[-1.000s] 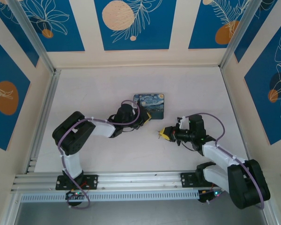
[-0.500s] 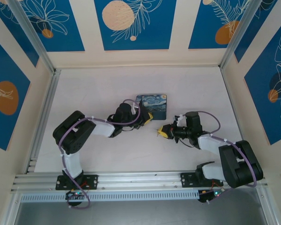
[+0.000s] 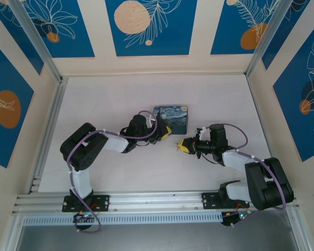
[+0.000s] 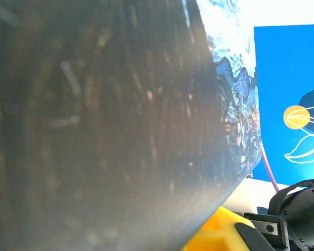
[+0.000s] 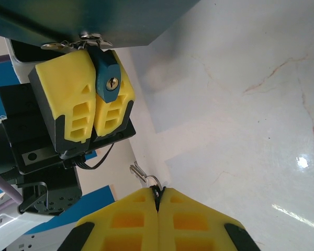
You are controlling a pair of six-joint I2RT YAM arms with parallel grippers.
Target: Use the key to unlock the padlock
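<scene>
1. Pale marble-patterned table [image 3: 110, 99]: carries one dark blue rectangular box [image 3: 174, 116] with a swirling night-sky print. All positions below are referred to this box.
2. Left gripper [image 3: 165, 132], yellow-fingered: at the box's near-left corner. Its fingers are closed on the padlock. Judged purpose: to steady the lock and present its keyhole.
3. Right gripper [image 5: 158, 201], yellow-fingered: stands off from the box's near edge, apart from the lock and aimed at it. It is fully closed on the key.
4. Small blue-bodied padlock [image 5: 109, 78] with thin silvery shackle: hangs at the box's edge fitting, held between the left gripper's fingers, keyhole facing the right gripper. Key not yet entered.
5. Thin dark metal key [image 5: 157, 192]: nipped at the finger seam, with a silvery wire ring [image 5: 142, 173] beside it. Which end leads is too small to tell.
</scene>
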